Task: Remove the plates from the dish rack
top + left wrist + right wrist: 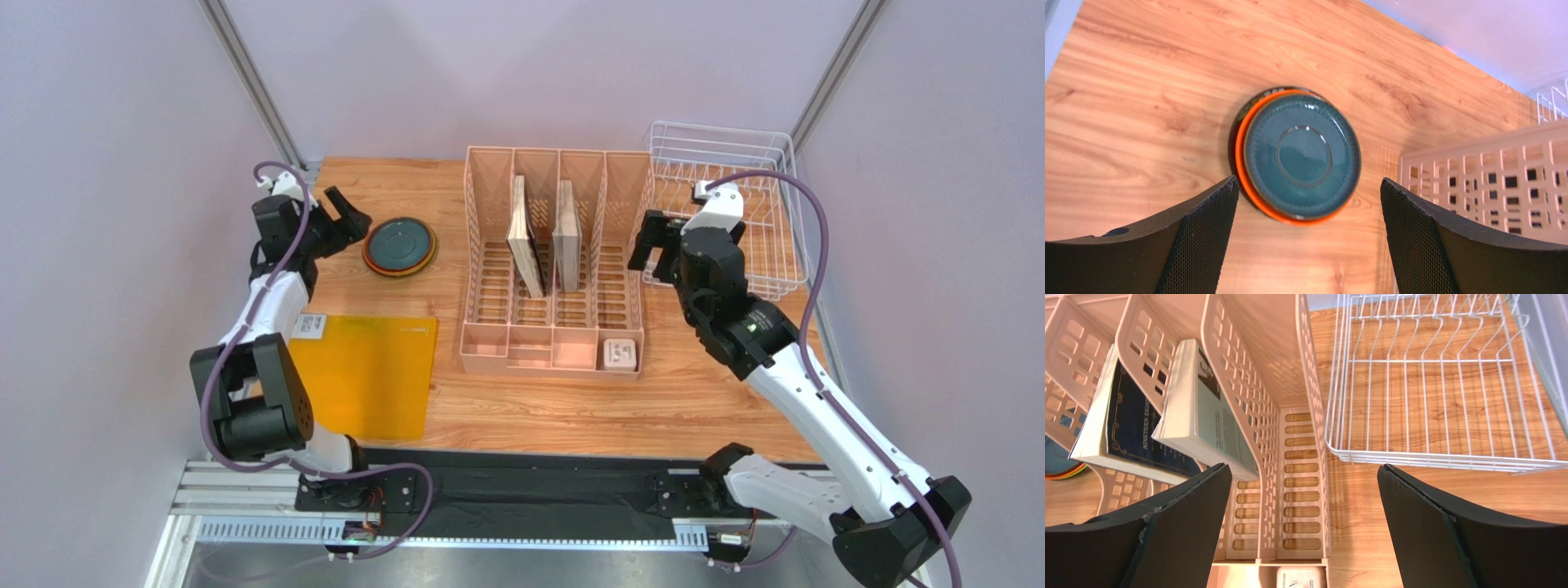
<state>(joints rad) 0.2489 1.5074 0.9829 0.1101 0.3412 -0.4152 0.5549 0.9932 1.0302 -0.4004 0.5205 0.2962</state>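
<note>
The plates sit in one stack [400, 245] on the table at the far left, the dark grey-teal plate [1301, 155] on top, an orange rim [1242, 160] under it, others hidden below. The white wire dish rack [726, 196] stands at the far right and holds nothing [1438, 386]. My left gripper [347, 216] is open and empty, just left of the stack; its fingers [1198, 239] frame the plates from above. My right gripper [650, 251] is open and empty, above the gap between the pink organizer and the rack.
A pink slotted organizer [555, 263] stands mid-table with two books [1198, 416] in its slots and a small white box [618, 355] at its front. A yellow square mat [363, 374] lies at the near left. Grey walls close in on both sides.
</note>
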